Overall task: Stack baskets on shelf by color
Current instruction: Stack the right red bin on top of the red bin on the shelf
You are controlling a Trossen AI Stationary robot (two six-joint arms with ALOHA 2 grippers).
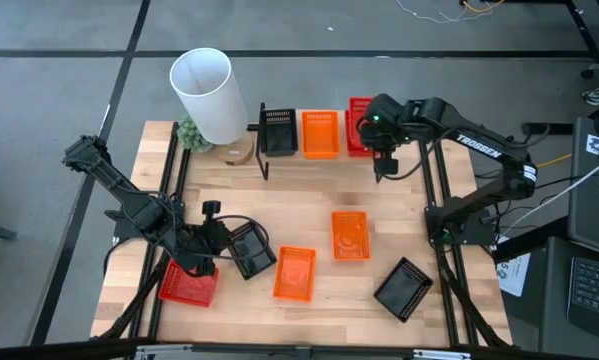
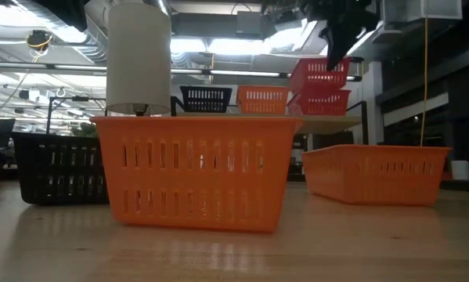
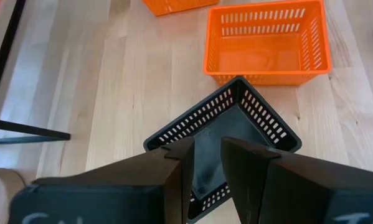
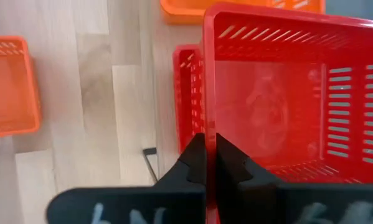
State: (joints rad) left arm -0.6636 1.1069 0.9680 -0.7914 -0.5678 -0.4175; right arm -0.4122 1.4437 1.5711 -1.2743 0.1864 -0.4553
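My right hand (image 4: 210,163), clamped on the near wall of a red slatted plastic basket (image 4: 286,93), holds it tilted directly above its red twin (image 4: 187,93) at the light-wood shelf's (image 1: 241,152) right end. My left hand (image 3: 205,168), narrowly parted, hovers empty well above a black mesh basket by the bench's front-left corner.

1. A light-wood bench (image 1: 309,215) is seen, carrying the shelf (image 1: 241,152) at its far edge.
2. On the shelf a black basket (image 1: 277,131), an orange basket (image 1: 319,133) and a red basket (image 1: 357,146) are set in a row.
3. On the bench surface two orange baskets (image 1: 295,273) (image 1: 350,235), two black baskets (image 1: 251,249) (image 1: 404,288) and a red basket (image 1: 187,285) are laid.
4. A white cylinder (image 1: 207,95) is stood at the far left corner.
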